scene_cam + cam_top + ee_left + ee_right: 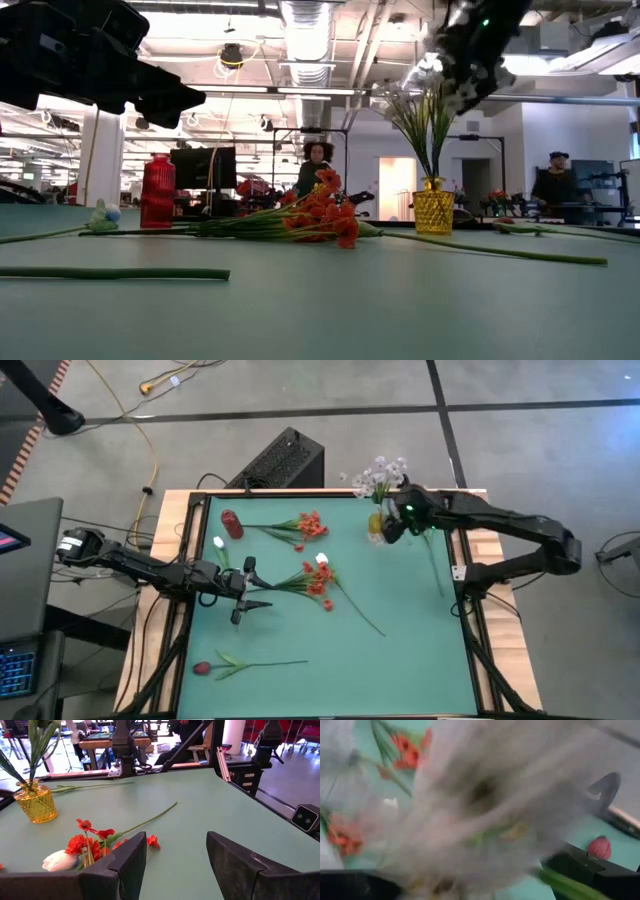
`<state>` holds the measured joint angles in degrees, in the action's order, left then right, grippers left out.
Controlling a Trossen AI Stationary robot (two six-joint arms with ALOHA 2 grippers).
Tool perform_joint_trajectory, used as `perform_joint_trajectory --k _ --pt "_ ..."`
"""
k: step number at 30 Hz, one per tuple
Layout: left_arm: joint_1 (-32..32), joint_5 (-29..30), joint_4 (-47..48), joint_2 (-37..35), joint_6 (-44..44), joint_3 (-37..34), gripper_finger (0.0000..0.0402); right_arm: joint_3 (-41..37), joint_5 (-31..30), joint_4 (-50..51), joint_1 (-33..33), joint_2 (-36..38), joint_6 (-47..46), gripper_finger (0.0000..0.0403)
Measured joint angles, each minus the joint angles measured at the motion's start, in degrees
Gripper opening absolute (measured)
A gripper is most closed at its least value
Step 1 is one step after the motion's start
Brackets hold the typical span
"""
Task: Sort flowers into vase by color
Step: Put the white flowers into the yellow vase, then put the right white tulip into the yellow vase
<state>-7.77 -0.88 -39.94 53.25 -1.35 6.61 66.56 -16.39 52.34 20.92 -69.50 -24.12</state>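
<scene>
While the right claw (pixel 392 526) hangs over the yellow vase (pixel 377 523) at the far right corner of the green worktop (pixel 400 630), white sprays (pixel 380 475) are seen standing in that vase, right against the claw. Whether a stem is clamped cannot be told; the fingers stand wide. The left claw (pixel 250 596) is held well above the worktop's left side, jaws apart and empty, with a bunch of red-orange blossoms (pixel 318 582) and a white bud (pixel 322 560) lying below its fingertips.

From above, a second red-orange cluster (pixel 309 526), a white bud (pixel 218 543) and a red vase (pixel 232 524) are noted at the far left, and a dark red bud (pixel 203 668) on its stem at the near left. A loose green stem (pixel 436 570) lies near the right edge.

The low view shows the red vase (pixel 157 191) holding nothing visible and the yellow vase (pixel 433 212) holding green stems. People are visible in the room behind. The right wrist view is filled by blurred pale blossom.
</scene>
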Motion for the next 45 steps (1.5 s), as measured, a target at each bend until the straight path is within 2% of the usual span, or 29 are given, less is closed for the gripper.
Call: perform_joint_trajectory --k 2,6,15,24,27,31,35,41,45 --pt "0.0 0.0 0.0 0.0 0.0 0.0 0.0196 1.8 1.8 1.7 0.9 -2.2 0.4 0.0302" --pt "0.0 0.0 0.4 0.0 -0.5 0.0 0.0196 7.5 1.5 6.5 1.7 -4.9 0.7 0.0302" --pt "0.0 0.0 0.6 0.0 -0.9 0.0 0.0196 24.1 1.3 15.7 5.7 -6.7 0.6 0.0302" --pt "0.0 0.0 0.6 0.0 -0.4 0.0 0.0196 35.9 1.6 17.4 7.8 -6.2 0.6 0.0301" --pt "0.0 0.0 0.6 0.0 -0.4 0.0 0.0196 38.9 4.3 17.3 6.3 -6.2 -0.4 0.0301" --pt "0.0 0.0 0.6 0.0 -0.5 0.0 0.0197 39.8 9.0 16.8 -0.9 -6.1 -4.1 0.0301" --pt "0.0 0.0 0.6 0.0 -1.0 0.0 0.0197 39.8 8.7 16.1 -13.4 -7.8 -8.7 0.0301" --pt "0.0 0.0 0.7 0.0 -0.9 0.0 0.0197 39.8 0.9 15.6 -31.7 -14.7 -15.6 0.0301" --pt "0.0 0.0 0.6 0.0 -0.9 0.0 0.0197 39.8 -4.0 17.6 -40.6 -21.9 -20.3 0.0301"
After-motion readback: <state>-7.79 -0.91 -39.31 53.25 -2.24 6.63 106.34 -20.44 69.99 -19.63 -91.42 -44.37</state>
